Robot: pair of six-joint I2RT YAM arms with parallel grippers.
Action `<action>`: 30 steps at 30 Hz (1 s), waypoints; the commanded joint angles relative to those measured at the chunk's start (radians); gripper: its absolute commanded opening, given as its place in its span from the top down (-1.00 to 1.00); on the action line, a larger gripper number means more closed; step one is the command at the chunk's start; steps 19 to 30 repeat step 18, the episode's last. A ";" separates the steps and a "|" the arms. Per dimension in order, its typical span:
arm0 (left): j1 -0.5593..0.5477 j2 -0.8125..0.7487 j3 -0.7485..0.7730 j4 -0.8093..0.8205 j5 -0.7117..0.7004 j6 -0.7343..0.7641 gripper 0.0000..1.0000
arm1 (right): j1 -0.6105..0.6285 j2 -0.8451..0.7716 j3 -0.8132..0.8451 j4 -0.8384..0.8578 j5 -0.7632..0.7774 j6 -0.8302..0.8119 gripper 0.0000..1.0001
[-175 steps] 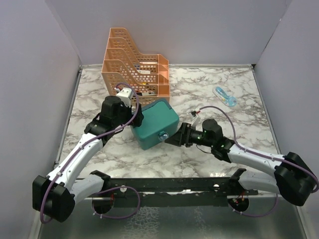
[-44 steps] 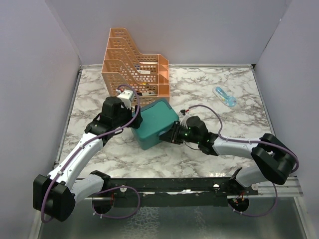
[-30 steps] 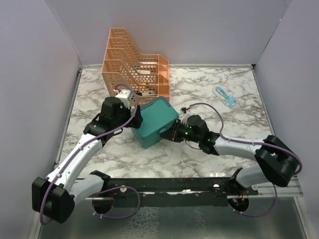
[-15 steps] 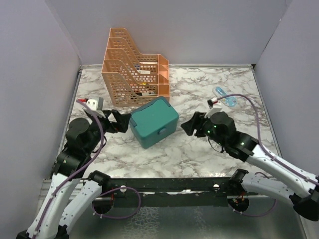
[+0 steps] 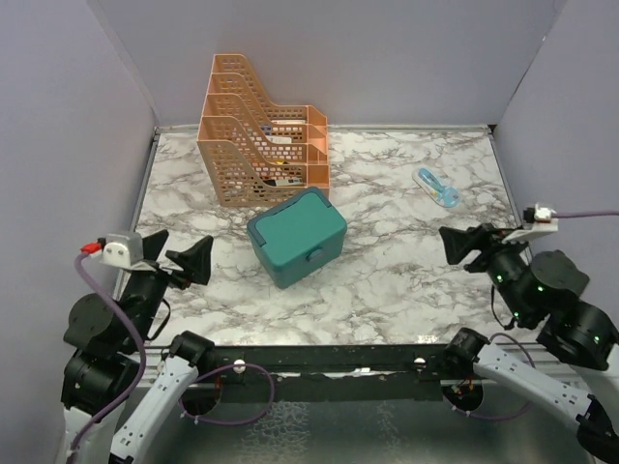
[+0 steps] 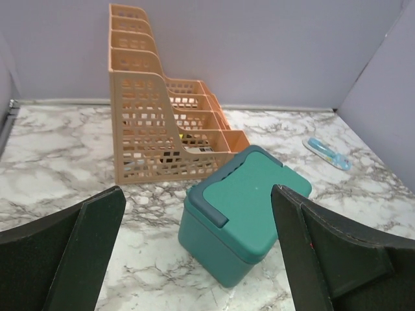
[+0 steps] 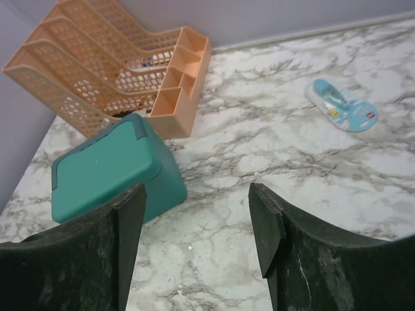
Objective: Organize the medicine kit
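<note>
Both jaws stand spread and empty: left gripper (image 5: 179,253) and right gripper (image 5: 471,242) hang well apart from the shut box (image 5: 297,237); a small blue item (image 5: 437,188) lies loose, so sorting seems unfinished

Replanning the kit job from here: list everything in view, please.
medicine kit: one, teal, table centre, lid shut
file rack: one, orange, perforated, behind the kit at back left; small items inside, too small to identify
small packet: one, light blue, back right, lying flat
table: one, white-grey marble
left gripper: one, black, near left, jaws open, holding nothing
right gripper: one, black, near right, jaws open, holding nothing
</note>
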 commanded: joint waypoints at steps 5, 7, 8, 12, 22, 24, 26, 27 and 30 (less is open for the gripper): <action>-0.002 -0.025 0.076 -0.122 -0.095 0.046 -0.98 | -0.001 -0.160 0.094 -0.096 0.112 -0.098 -0.36; -0.002 -0.024 0.075 -0.127 -0.094 0.041 -0.98 | 0.000 -0.175 0.099 -0.096 0.115 -0.101 -0.36; -0.002 -0.025 0.073 -0.129 -0.093 0.040 -0.98 | 0.000 -0.179 0.101 -0.097 0.116 -0.101 -0.36; -0.002 -0.024 0.068 -0.132 -0.093 0.034 -0.98 | 0.000 -0.184 0.105 -0.107 0.113 -0.093 -0.38; -0.002 -0.018 0.061 -0.132 -0.092 0.026 -0.98 | -0.001 -0.180 0.086 -0.115 0.119 -0.077 -0.44; -0.002 -0.018 0.061 -0.132 -0.092 0.026 -0.98 | -0.001 -0.180 0.086 -0.115 0.119 -0.077 -0.44; -0.002 -0.018 0.061 -0.132 -0.092 0.026 -0.98 | -0.001 -0.180 0.086 -0.115 0.119 -0.077 -0.44; -0.002 -0.018 0.061 -0.132 -0.092 0.026 -0.98 | -0.001 -0.180 0.086 -0.115 0.119 -0.077 -0.44; -0.002 -0.018 0.061 -0.132 -0.092 0.026 -0.98 | -0.001 -0.180 0.086 -0.115 0.119 -0.077 -0.44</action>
